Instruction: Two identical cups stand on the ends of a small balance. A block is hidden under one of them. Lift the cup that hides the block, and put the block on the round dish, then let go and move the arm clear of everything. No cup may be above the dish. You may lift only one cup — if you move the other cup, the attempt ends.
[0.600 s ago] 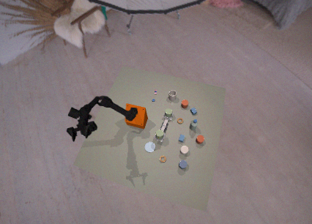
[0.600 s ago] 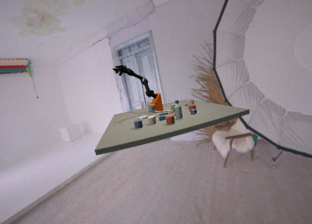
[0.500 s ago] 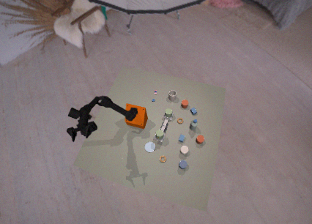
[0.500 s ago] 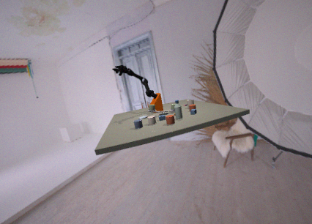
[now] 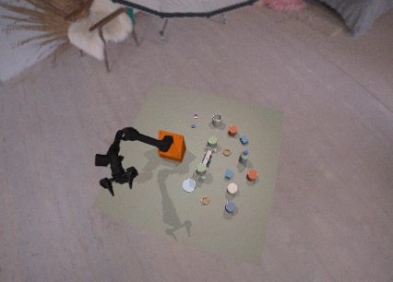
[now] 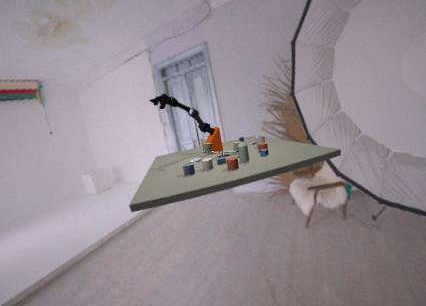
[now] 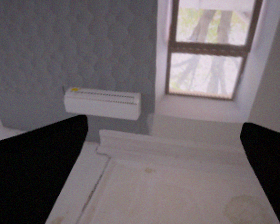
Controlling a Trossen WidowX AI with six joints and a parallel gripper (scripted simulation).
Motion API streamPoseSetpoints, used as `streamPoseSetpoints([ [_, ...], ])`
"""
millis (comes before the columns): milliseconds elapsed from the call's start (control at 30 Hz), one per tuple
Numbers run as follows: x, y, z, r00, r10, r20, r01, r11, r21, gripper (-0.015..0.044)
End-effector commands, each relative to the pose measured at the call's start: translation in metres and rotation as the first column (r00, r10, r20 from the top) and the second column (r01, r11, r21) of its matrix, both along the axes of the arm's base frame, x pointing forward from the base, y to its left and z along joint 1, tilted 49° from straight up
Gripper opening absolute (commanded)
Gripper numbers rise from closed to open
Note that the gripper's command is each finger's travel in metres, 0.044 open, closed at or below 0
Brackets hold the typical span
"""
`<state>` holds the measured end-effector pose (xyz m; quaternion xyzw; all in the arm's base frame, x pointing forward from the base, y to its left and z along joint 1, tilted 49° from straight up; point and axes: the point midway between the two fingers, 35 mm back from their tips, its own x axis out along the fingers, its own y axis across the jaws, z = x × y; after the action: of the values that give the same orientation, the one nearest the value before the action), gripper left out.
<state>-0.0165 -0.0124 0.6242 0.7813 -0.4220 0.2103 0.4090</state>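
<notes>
Two green cups stand on the ends of the small grey balance [image 5: 207,158]. One cup [image 5: 212,141] [image 6: 236,146] is at its upper end in the top view, the other cup [image 5: 201,169] [image 6: 207,147] at its lower end. No block shows under either cup, and I cannot tell which end sits lower. The pale round dish [image 5: 188,185] [image 6: 195,160] lies near the lower cup with nothing on it. My gripper [image 5: 122,190] [image 6: 156,104] [image 7: 163,126] is open and empty, raised high and far from the cups and dish, beyond the orange base. The wrist view shows only walls and a window between the fingers.
Around the balance stand a bottle [image 5: 244,158] [image 6: 243,153], a grey open cup [image 5: 217,120], red cylinders [image 5: 232,130] [image 6: 232,163], blue cubes [image 5: 229,173], a pinkish cylinder [image 5: 232,188], a blue-grey cylinder [image 5: 231,207] and orange rings. The orange base [image 5: 172,151] [image 6: 215,140] is beside them.
</notes>
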Motion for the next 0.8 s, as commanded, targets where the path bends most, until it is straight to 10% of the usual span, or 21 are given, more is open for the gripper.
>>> streamPoseSetpoints([
  [0,0.024,-0.018,-0.009,0.997,0.001,-0.072,0.002,0.999,0.032,0.044],
  [767,0.156,-0.062,-0.084,0.865,0.092,-0.493,-0.054,0.994,0.09,0.044],
])
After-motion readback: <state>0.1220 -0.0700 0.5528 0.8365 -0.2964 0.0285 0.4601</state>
